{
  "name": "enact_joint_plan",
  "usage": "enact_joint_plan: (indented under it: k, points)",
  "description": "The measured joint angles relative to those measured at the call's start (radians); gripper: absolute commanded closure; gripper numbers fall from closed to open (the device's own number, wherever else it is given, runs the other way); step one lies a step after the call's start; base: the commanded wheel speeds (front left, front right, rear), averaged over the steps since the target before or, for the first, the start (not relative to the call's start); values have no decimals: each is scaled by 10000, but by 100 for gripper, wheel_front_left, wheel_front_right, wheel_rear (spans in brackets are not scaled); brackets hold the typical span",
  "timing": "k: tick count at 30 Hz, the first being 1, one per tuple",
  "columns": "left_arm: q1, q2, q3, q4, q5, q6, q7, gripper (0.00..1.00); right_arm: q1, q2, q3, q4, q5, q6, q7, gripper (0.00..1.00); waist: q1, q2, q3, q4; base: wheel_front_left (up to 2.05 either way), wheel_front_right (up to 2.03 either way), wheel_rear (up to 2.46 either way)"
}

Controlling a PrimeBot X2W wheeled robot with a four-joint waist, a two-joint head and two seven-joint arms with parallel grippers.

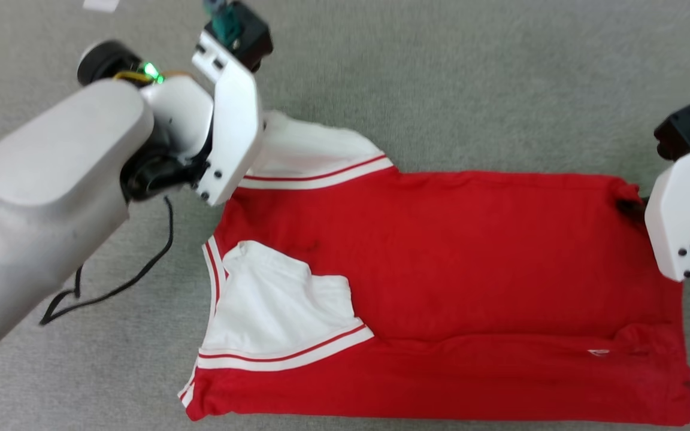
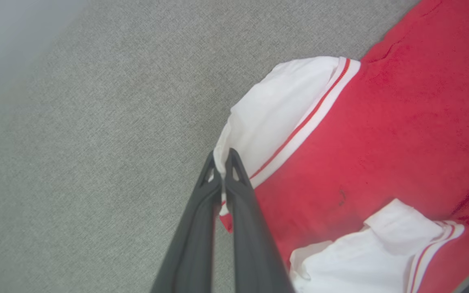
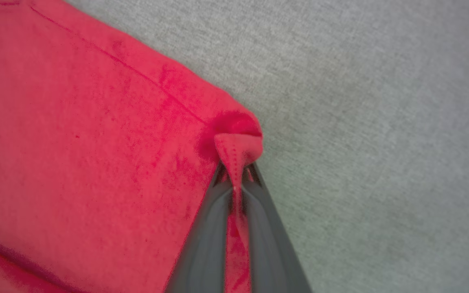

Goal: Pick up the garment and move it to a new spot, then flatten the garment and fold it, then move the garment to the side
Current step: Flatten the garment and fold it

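- Garment [image 1: 441, 257]: red jersey lying lengthwise, its near edge folded over. One white sleeve [image 1: 279, 311] with striped trim lies on the red body.
- Left fingers [image 2: 240, 203]: pinched together on the far sleeve's [image 2: 275, 110] white edge.
- Right fingers [image 3: 263, 228]: pinched together on a red hem corner.
- Surface [image 1: 501, 90]: grey, carpet-like. A black cable [image 1: 111, 290] lies on it.

I'm looking along my right gripper [image 3: 236, 173], two long dark fingers pressed together on a corner of the red jersey garment [image 3: 96, 142]. The stitched hem bunches into a small peak at the tips. The flat grey woven surface [image 3: 381, 122] lies just beside that corner.
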Motion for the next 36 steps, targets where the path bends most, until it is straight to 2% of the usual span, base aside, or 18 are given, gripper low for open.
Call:
enact_joint_plan:
  k: [6,18,20,22,28,32,33,34,35,36]
  points:
    - [1000,477,-21,-677,13,0,-73,100,645,-387,428,-186,232,2,-978,100,0,0,-1015,-25,0,0,0]
    - [3825,1670,-31,-2441,58,2,-111,100,2459,-780,924,-512,625,2,-1950,100,-1,1,-2697,-13,0,0,0]
    - [4952,1960,-36,-2884,-42,153,-111,100,3140,-888,920,-571,775,2,-2213,100,-1,0,-3032,-17,0,0,0]
    - [5404,2104,-36,-3014,-150,247,-127,100,3461,-905,920,-594,821,2,-2286,100,-1,0,-3101,-19,0,0,0]
    - [6298,2219,-36,-3099,-140,445,-347,100,3969,-955,782,-487,853,2,-2520,100,0,1,-2967,-35,0,0,0]
    - [6498,2050,-31,-2809,-157,522,-583,100,4089,-627,951,-282,646,2,-2512,100,0,0,-2744,-72,0,0,0]
    - [6543,1983,-31,-2686,-146,543,-662,31,4090,-508,965,-174,570,2,-2546,100,0,1,-2706,-81,0,0,0]
    - [6595,1933,-25,-2585,-65,562,-817,0,4089,-401,959,-54,522,0,-2617,69,1,1,-2678,-92,0,0,0]
    - [6608,1885,-10,-2479,-25,591,-957,0,4086,-318,955,27,506,0,-2681,4,1,0,-2672,-105,0,0,0]
    - [6608,1850,38,-2420,36,591,-1129,0,4086,-255,897,151,424,2,-2861,0,0,1,-2686,-111,0,0,0]
